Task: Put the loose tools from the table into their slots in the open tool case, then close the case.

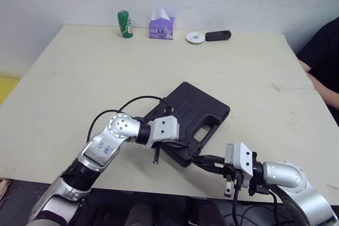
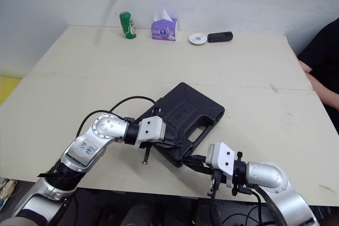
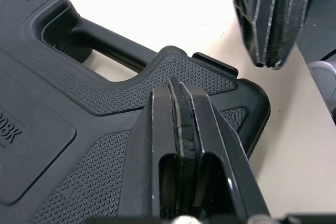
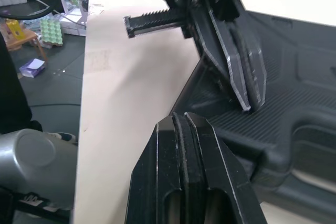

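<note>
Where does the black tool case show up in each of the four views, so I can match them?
Left eye view: tool case lies closed at centre, near the front edge of the table.
Right eye view: tool case at centre again.
Left wrist view: tool case under the left pincer.
Right wrist view: tool case beyond the right pincer.
Shared landmark: the shut left pincer, tip at the case's handle-side corner.
</note>
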